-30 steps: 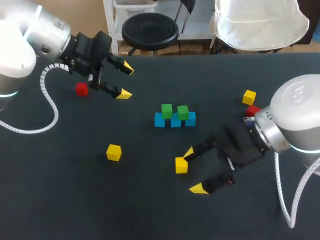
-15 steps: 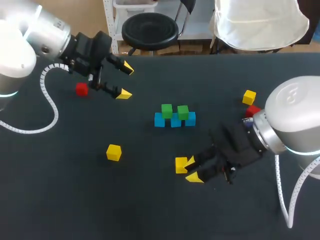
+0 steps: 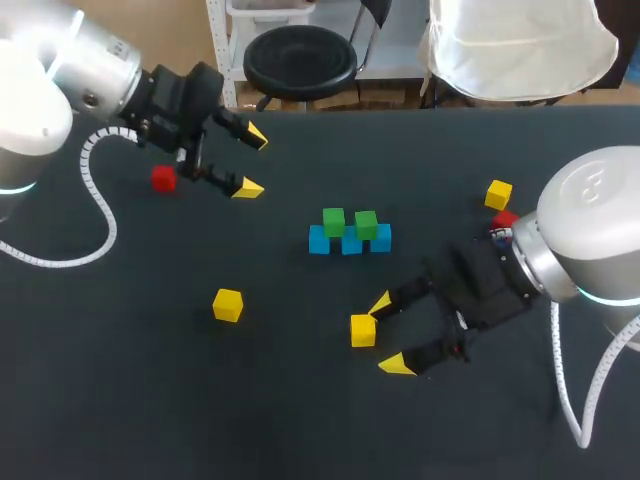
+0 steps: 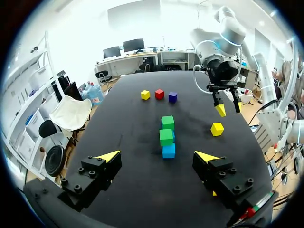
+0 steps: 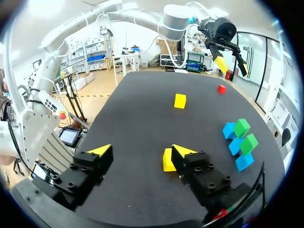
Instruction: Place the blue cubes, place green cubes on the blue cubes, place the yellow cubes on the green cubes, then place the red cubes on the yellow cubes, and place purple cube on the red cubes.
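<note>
Two yellow-tipped fingers of the right gripper [image 3: 388,334] stand wide apart, with a yellow cube [image 3: 362,330] below and beyond their tips, toward one finger rather than centred. Closing from here would not clamp it. Beyond, two green cubes [image 3: 334,221] sit on three blue cubes [image 3: 349,243]. The left gripper [image 3: 251,161], fingers likewise spread, hangs well apart.

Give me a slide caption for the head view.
Open right hand beside a yellow cube, near green cubes stacked on blue cubes.
</note>
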### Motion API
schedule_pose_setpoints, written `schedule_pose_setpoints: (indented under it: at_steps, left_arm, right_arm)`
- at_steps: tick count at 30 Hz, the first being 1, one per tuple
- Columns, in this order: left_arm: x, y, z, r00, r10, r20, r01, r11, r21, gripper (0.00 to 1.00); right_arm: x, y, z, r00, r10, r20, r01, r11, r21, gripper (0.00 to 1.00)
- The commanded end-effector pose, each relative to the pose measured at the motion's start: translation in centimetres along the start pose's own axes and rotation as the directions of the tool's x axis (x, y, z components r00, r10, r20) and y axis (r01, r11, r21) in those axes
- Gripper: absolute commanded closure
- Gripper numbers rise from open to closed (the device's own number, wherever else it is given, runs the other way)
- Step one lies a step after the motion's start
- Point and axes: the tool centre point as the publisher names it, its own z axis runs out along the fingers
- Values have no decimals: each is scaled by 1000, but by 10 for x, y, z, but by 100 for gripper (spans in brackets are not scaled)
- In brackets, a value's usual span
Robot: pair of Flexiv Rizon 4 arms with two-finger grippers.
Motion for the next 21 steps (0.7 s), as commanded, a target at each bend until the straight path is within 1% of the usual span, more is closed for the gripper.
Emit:
schedule_pose_setpoints:
  at_steps: [1,8,21]
  left_arm:
    - [0,1,0,1000,0,-1,0,1000,2,0]
    - [0,1,0,1000,0,-1,0,1000,2,0]
    - [0,1,0,1000,0,-1,0,1000,2,0]
  right_arm:
    - [4,-13,5,1000,-4,13,4,1000,-18,0]
    - [7,-21,10,1000,-5,19,5,1000,-31,0]
    - [14,-21,20,999,26,31,-25,999,-40,0]
